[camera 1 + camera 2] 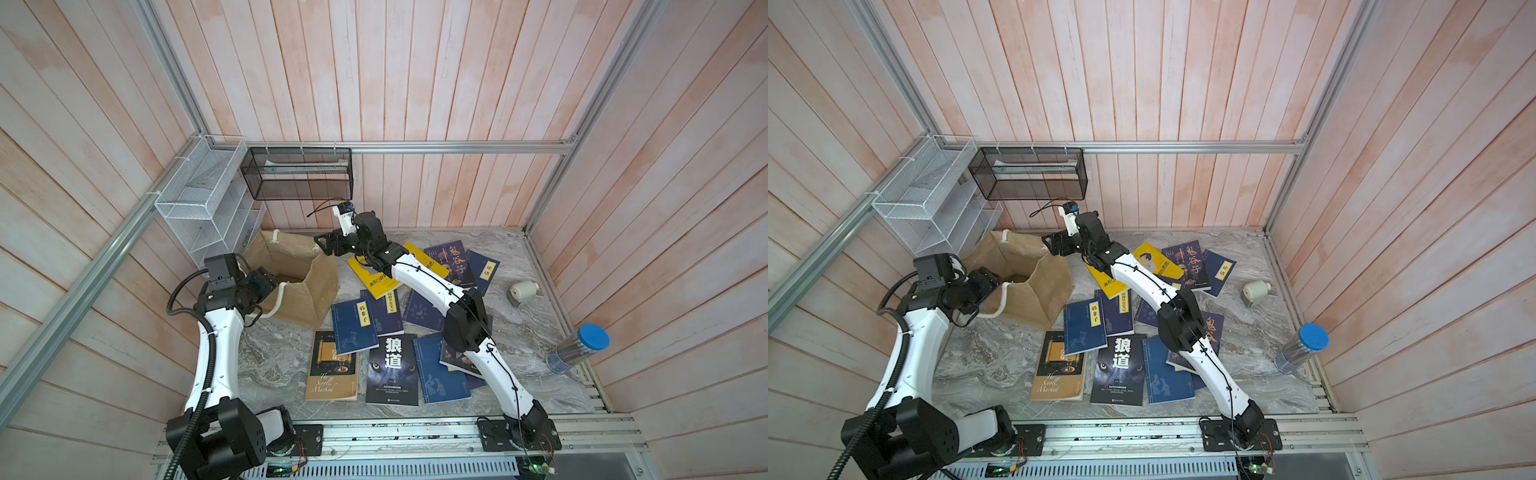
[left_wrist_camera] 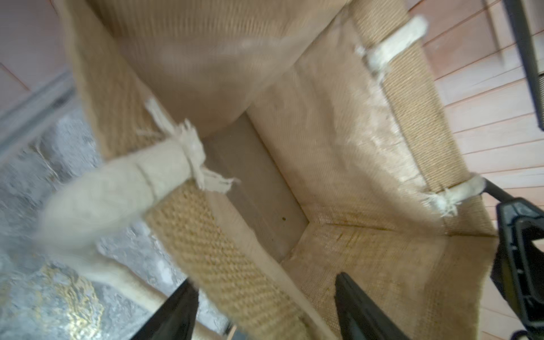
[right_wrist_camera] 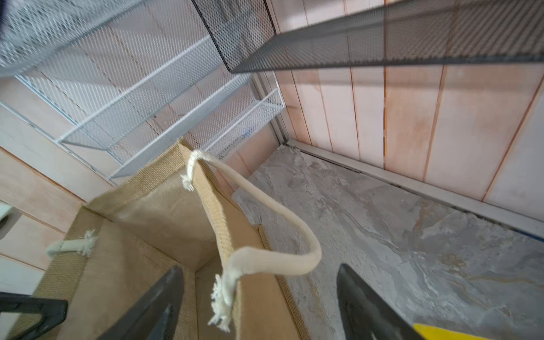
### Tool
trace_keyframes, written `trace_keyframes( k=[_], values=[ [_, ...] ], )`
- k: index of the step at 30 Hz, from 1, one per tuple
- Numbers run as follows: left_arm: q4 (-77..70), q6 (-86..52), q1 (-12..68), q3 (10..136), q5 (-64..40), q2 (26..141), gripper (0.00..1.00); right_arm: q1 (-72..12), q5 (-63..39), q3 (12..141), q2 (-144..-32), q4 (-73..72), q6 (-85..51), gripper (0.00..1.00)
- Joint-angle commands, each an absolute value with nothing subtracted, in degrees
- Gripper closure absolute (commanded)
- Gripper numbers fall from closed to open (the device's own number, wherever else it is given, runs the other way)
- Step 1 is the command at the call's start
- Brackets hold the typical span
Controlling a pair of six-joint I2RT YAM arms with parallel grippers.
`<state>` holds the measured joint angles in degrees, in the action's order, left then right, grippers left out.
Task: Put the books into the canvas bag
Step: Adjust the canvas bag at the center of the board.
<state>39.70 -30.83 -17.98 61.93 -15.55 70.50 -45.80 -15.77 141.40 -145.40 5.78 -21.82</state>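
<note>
Tan woven canvas bag [image 1: 309, 299] upright, mouth up, back-left on marble table [image 1: 282, 365], two rope handles [image 3: 279, 229] | at least eleven books [image 1: 392, 370] flat, scattered beside it | left gripper [image 2: 265, 279] jaws apart astride near wall | right gripper [image 3: 259, 266] jaws apart at far rim

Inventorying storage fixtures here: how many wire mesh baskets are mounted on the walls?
2. The white tiered basket is fixed to the left wall, beside the canvas bag; the black basket hangs from the back wall's rail. None seems hidden.
</note>
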Motion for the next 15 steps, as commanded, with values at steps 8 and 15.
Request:
trace_keyframes(
  k=[8,15],
  values=[
    [37.2,-29.1,-18.1,61.5,-20.1,67.7,1.00,-45.7,-16.9,132.5,-137.5,8.4,-19.9,0.98],
    [40.4,-22.2,-18.0,66.8,-25.0,68.1,1.00,-46.5,-14.6,118.8,-126.1,1.7,-20.0,1.00]
  ],
)
